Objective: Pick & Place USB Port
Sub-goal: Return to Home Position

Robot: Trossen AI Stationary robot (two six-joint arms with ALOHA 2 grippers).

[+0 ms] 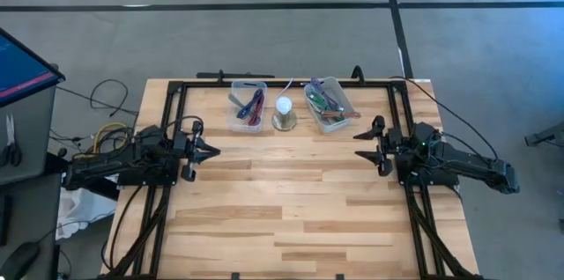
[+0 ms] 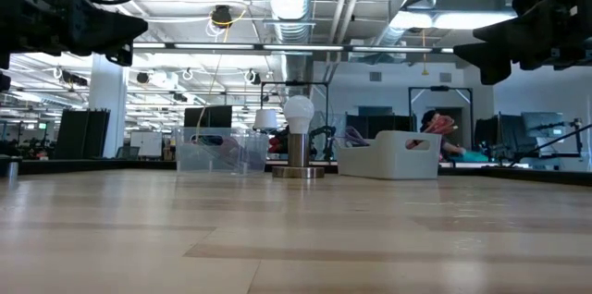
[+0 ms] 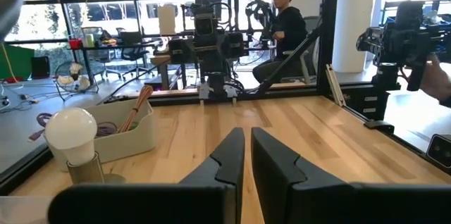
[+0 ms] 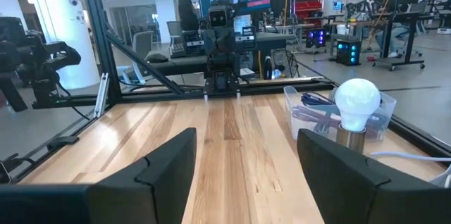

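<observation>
Two bins stand at the table's far edge. The clear bin (image 1: pixel 238 120) holds dark and red cables, and the white bin (image 1: pixel 310 101) holds coloured cables. No USB part can be told apart among them. Between the bins a white bulb (image 1: pixel 283 106) stands upright on a metal base. My left gripper (image 1: pixel 211 150) hovers at the table's left side, shut and empty, its fingertips almost together in the left wrist view (image 3: pixel 247 146). My right gripper (image 1: pixel 361 146) hovers at the right side, open and empty, its fingers wide apart in the right wrist view (image 4: pixel 246 153).
A black frame (image 1: pixel 264 83) runs around the table's left, far and right sides. Bare wood (image 1: pixel 286 192) lies between the two arms and toward the near edge. In the room beyond, a person (image 3: pixel 285 20) sits behind the table and another person (image 4: pixel 187 9) stands farther off.
</observation>
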